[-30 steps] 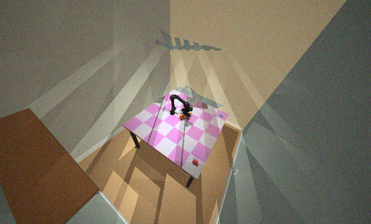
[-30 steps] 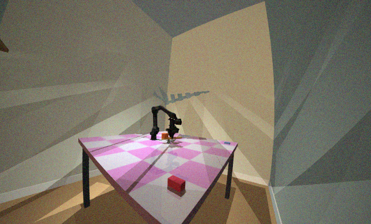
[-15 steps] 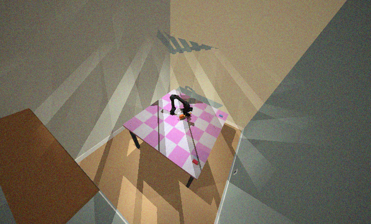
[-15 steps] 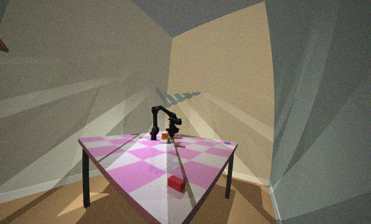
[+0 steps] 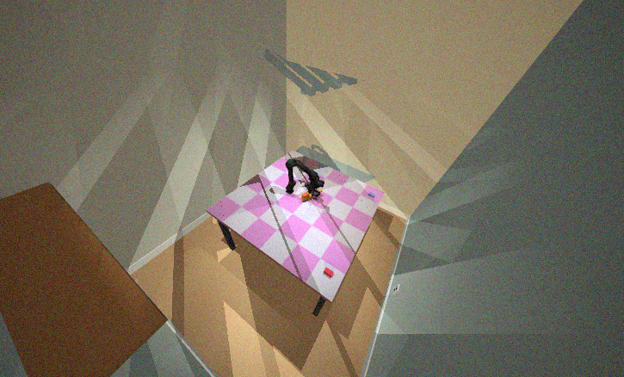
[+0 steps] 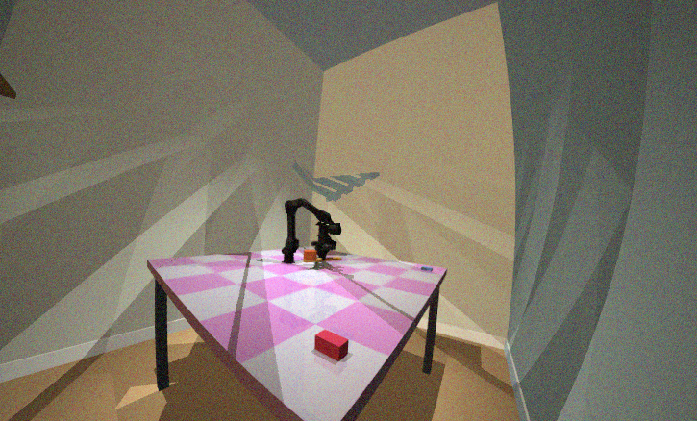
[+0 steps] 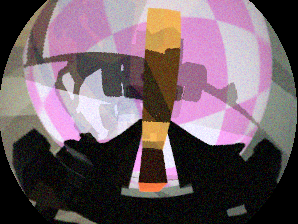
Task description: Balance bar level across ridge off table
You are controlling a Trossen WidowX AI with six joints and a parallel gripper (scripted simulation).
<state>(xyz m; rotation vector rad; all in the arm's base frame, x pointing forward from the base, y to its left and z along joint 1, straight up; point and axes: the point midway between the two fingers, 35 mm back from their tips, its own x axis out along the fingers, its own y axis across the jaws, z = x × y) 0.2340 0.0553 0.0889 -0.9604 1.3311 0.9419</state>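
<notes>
My partly open jaws grip the yellow bar (image 5: 306,197) (image 6: 331,259) (image 7: 162,37), its long axis running top to bottom in the wrist view.

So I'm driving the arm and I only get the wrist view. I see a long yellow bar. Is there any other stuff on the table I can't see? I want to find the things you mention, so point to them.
Observer: Yes, a red block (image 5: 328,272) (image 6: 331,345) lies near one corner of the table (image 5: 258,230) (image 6: 313,300) (image 7: 210,30).
Operator: What's the tiny orange bit at the bottom of my picture?
Observer: It looks like part of an orange block (image 5: 305,195) (image 6: 309,255) (image 7: 152,188). The exterior view shows its boxy shape, toward one end of the yellow bar (image 5: 320,190) (image 6: 335,259) (image 7: 162,30).
Operator: Is anything blue out there?
Observer: Yep, a small blue piece (image 5: 371,194) (image 6: 426,268) near another corner.
</notes>
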